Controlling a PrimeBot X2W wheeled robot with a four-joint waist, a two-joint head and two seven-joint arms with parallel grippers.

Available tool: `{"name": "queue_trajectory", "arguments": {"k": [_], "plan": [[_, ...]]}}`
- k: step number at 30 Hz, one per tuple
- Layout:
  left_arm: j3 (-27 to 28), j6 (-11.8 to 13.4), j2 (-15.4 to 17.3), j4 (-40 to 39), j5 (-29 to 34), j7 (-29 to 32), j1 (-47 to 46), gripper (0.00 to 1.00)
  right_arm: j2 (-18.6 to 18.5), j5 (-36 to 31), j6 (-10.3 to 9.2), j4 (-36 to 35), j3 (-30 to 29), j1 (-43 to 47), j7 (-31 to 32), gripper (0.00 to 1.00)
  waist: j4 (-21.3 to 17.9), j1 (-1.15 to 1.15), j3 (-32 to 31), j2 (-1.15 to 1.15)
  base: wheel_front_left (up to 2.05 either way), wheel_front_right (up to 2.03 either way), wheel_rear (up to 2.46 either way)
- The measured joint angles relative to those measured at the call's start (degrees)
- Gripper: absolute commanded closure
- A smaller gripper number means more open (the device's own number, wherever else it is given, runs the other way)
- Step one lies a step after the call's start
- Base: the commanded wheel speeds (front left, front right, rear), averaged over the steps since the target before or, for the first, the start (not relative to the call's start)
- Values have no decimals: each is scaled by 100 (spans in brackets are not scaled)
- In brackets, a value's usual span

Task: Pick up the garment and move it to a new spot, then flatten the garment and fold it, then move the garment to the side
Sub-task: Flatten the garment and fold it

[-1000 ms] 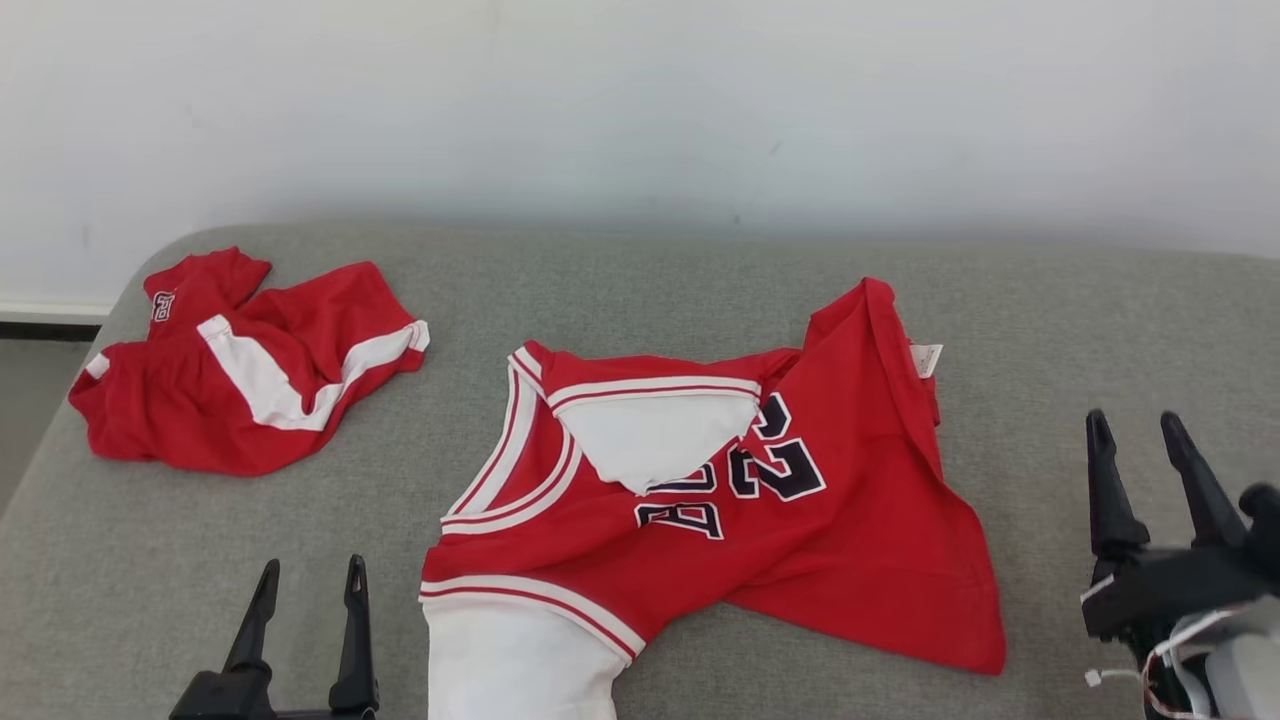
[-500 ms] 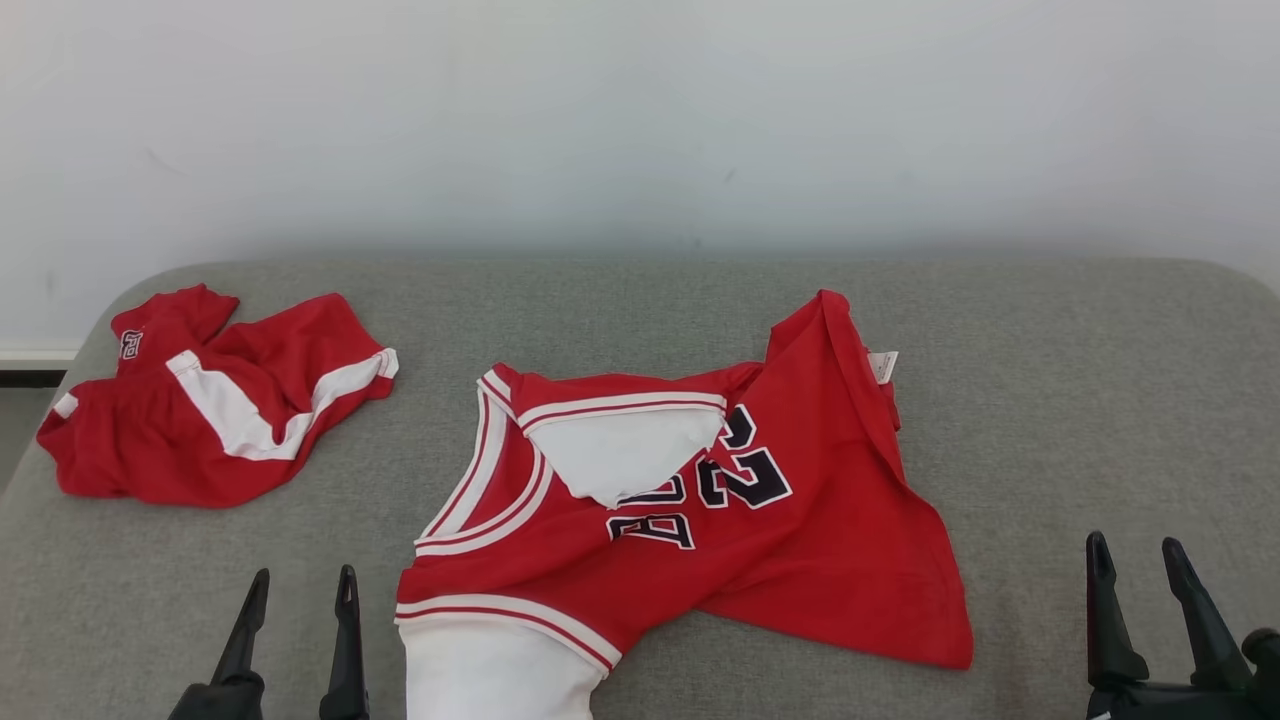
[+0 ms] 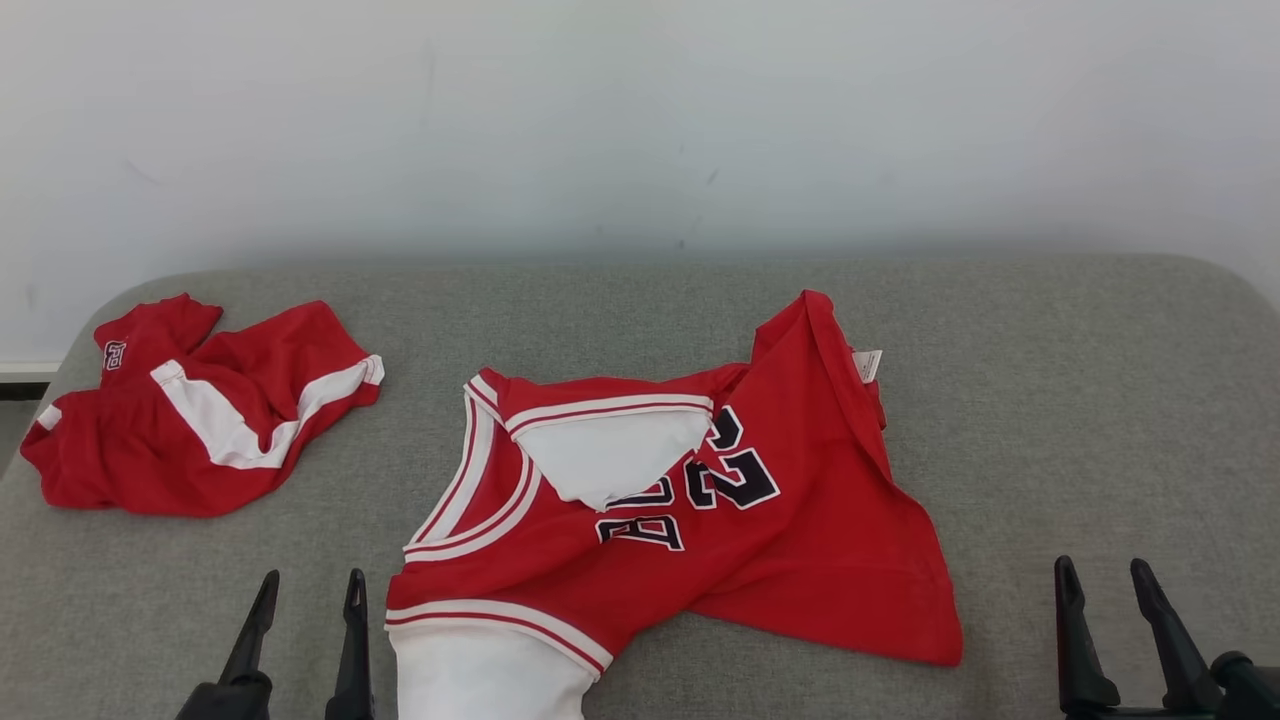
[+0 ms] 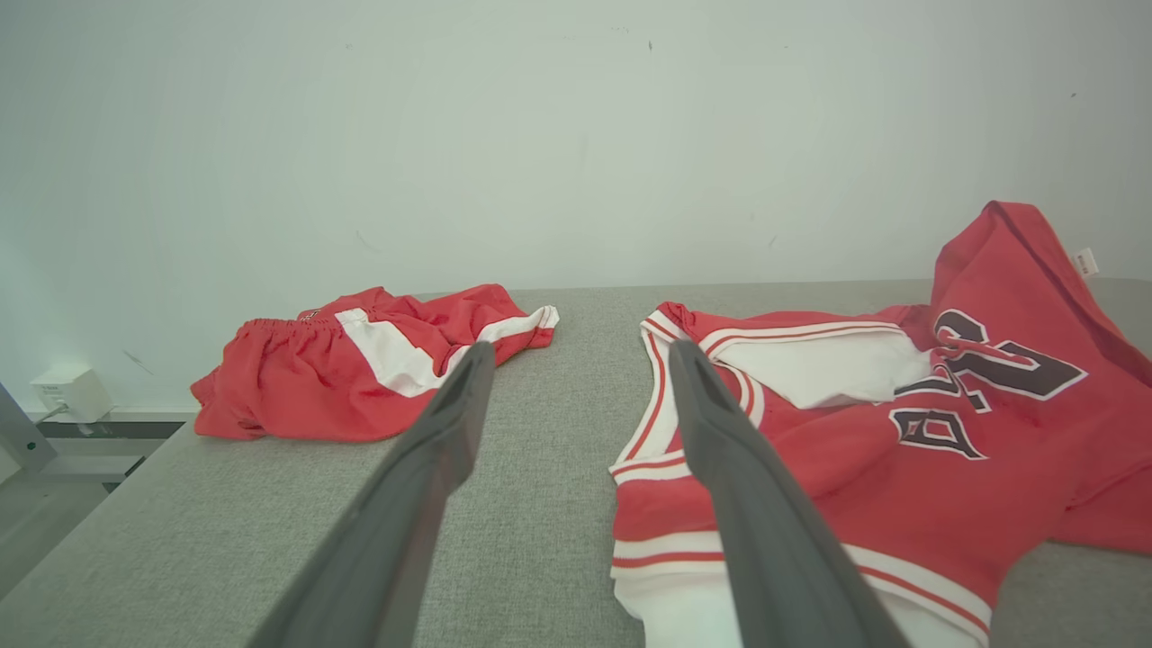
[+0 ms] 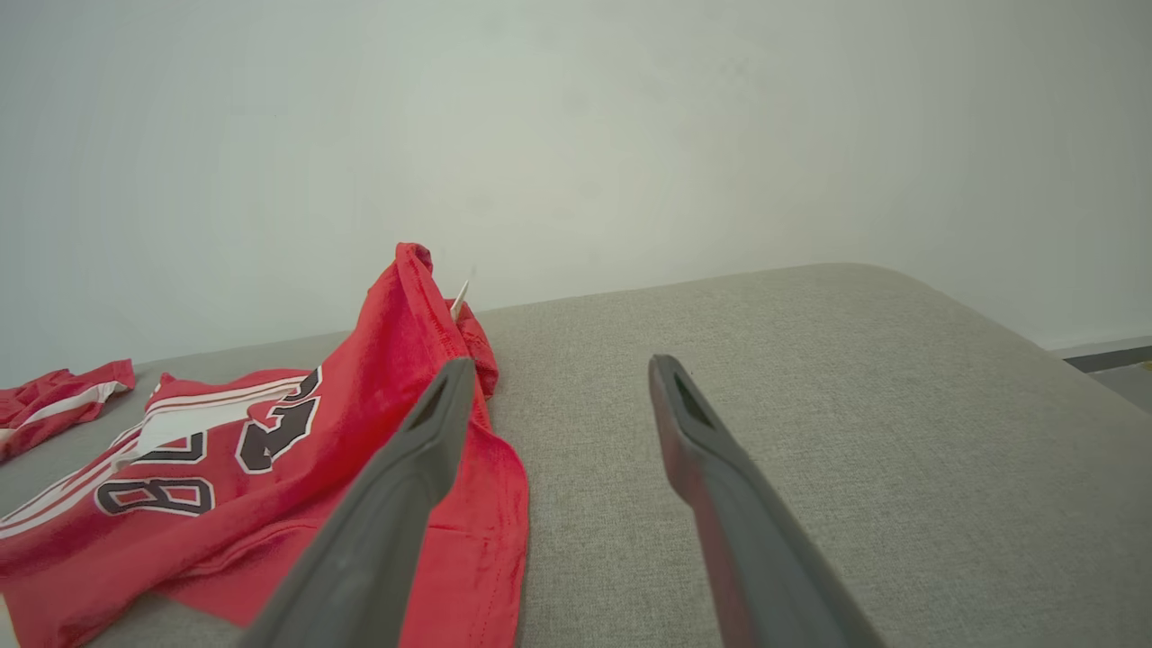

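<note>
Two red garments lie on the grey padded top (image 3: 1080,400): a basketball jersey (image 3: 780,560) in the middle, and a bunched pair of shorts (image 3: 200,430) well off to the left of it. I take the jersey for the piece to be moved, as it sits between the arms.

It is far from flat. One trimmed edge is turned back over the number, showing white inside, and the far right corner, with its small label (image 3: 867,363), stands up in a ridge.

Both claws have their fingers spread apart and hold nothing. The left gripper (image 3: 312,580) hangs just beside the jersey's near left edge. The right gripper (image 3: 1102,565) is clear of its right hem, over bare fabric.

From here the likely trouble is a bad pinch. Closing on the turned-back flap or on a single layer would lift the jersey lopsided, so the folds would tighten rather than fall out. An uneven pull by the two arms could twist it. Setting it down too near the shorts could tangle the two.
</note>
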Motion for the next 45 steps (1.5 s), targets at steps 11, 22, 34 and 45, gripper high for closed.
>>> {"name": "queue_trajectory", "arguments": {"k": [11,22,34,45], "plan": [[-47,-8,43,29,16,0,5,0,83,-148,0,-119,287,13,60,0,87,0,18,0,0,0,0],[-87,-9,33,83,34,0,4,0,104,-162,0,-97,345,35,76,0,131,1,16,0,0,0,0],[-678,-58,15,921,-32,0,4,0,-85,-24,0,644,254,-206,58,0,242,1,45,0,0,0,0],[-1171,-87,10,2197,-371,0,-265,0,-194,105,0,2043,559,-884,52,0,474,1,224,0,0,0,0]]}}
